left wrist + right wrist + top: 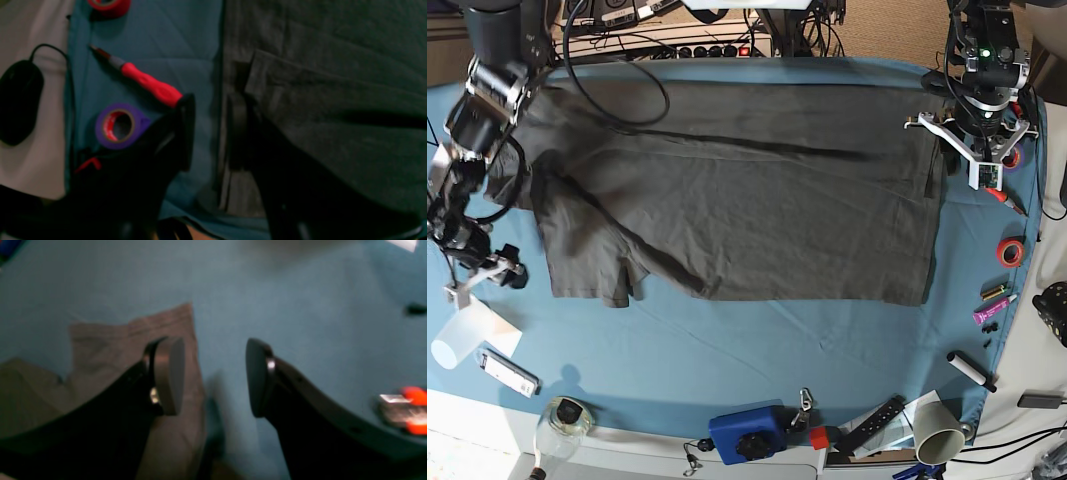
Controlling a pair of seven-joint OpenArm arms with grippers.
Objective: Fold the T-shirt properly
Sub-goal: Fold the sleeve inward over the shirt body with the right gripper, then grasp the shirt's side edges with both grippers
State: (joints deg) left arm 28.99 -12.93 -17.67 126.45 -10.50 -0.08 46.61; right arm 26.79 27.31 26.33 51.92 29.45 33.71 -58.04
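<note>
Right gripper [215, 376]: jaws spread, empty, above the blue cloth [300, 306] just beside a sleeve. Left gripper [210, 133]: jaws apart, hovering above the hem edge of the T-shirt [737, 200]; grip undeterminable. T-shirt lies spread across the cloth.

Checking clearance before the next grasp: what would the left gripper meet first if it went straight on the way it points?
Probably the T-shirt's edge on the blue table cloth: the left gripper hovers above that edge with part-open jaws, though depth is unclear.
</note>
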